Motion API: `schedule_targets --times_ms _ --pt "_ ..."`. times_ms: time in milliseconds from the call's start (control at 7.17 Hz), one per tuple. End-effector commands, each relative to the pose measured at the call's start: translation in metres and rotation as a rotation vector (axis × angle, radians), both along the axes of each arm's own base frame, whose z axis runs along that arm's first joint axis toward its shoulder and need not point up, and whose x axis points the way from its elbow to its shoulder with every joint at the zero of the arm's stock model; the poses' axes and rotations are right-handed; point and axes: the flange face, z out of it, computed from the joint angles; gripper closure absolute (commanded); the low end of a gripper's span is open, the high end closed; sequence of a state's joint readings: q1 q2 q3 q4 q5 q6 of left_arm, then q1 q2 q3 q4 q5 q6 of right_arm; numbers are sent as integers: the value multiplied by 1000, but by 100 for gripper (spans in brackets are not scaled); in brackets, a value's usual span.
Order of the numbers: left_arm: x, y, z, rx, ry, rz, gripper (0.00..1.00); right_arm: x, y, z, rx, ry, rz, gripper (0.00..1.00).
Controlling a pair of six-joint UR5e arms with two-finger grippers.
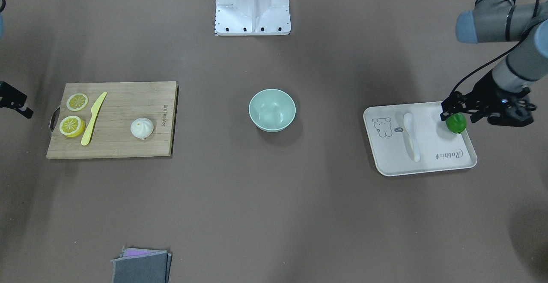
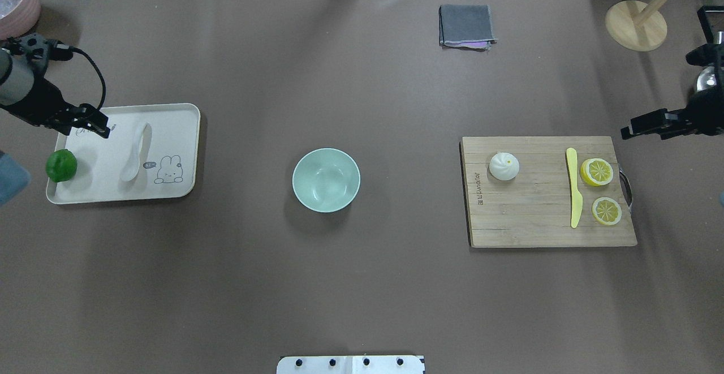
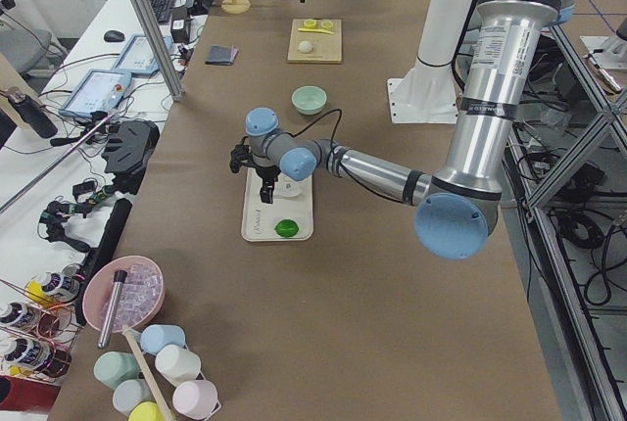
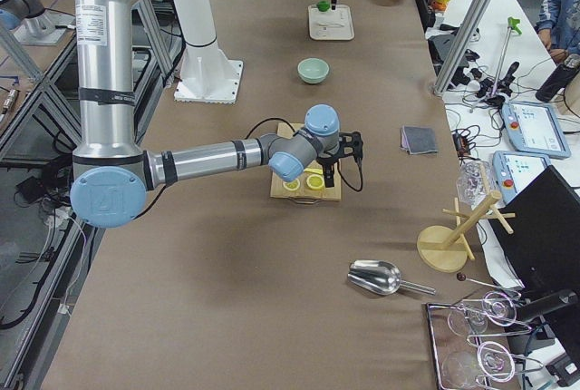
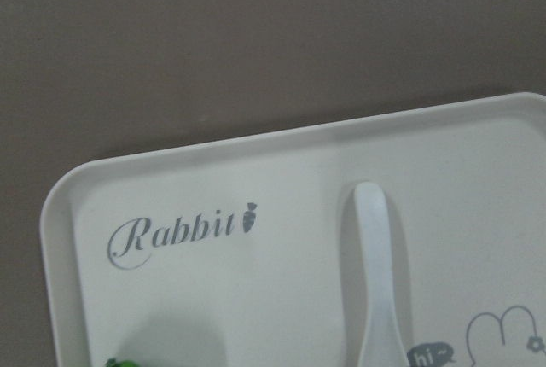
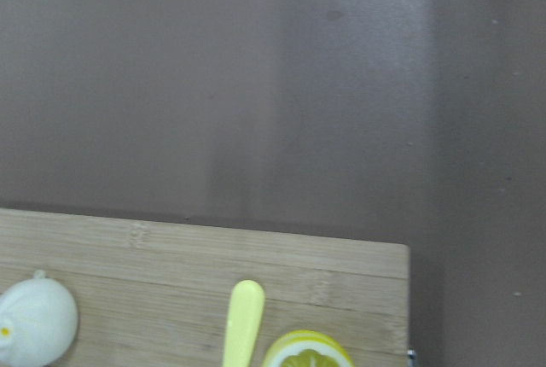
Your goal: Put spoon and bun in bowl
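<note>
1. Spoon (image 2: 136, 153) – glossy white, with a short thick handle and an oval scoop – lies flat on the cream rectangular tray (image 2: 184, 130), between a printed rabbit and a round green fruit (image 2: 61, 165).
2. Bun (image 2: 503, 166), white and round with a pleated top and a small yellow dot, sits on the wooden cutting board (image 2: 526, 221), apart from the yellow plastic knife (image 2: 573, 187) and two lemon slices (image 2: 597, 171).
3. Bowl (image 2: 326, 179), smooth and pale mint-green, stands on the brown table between tray and board, with nothing inside.
4. Left gripper (image 2: 100, 128) hovers over the tray's end near the green fruit; its fingers are spread.
5. Right gripper (image 2: 629, 132) hangs over the table beside the board's far corner – its fingers are also spread.
</note>
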State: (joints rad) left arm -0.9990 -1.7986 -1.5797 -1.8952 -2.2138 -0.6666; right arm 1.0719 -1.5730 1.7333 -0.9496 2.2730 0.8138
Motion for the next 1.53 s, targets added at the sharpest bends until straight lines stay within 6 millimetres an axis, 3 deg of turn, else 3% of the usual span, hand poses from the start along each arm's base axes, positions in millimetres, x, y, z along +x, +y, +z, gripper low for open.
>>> schedule_targets --times_ms 0,279,419,698,837,977,1116,1256,1395 --pt "38 -12 -7 2 -2 38 30 -31 6 -26 -11 -21 7 0" --pt "54 -14 1 18 -35 37 35 -66 11 -40 -11 -16 6 0" --pt "57 -12 2 17 -37 44 48 -71 11 -43 -17 -22 5 0" --pt "67 -7 6 5 -41 56 49 -81 11 -50 -37 -33 8 0" --pt "69 -6 8 4 -42 59 55 -83 12 -50 -38 -33 5 0" --pt "69 -6 7 7 -40 59 73 -83 12 -50 -38 -33 5 0" --pt "70 -7 2 10 -35 58 100 -84 12 -50 -62 -37 18 0" --pt "71 -8 -2 12 -29 59 100 -85 12 -53 -62 -40 19 0" --pt "70 -6 -21 32 -7 61 100 -89 7 -58 -58 -46 20 0"
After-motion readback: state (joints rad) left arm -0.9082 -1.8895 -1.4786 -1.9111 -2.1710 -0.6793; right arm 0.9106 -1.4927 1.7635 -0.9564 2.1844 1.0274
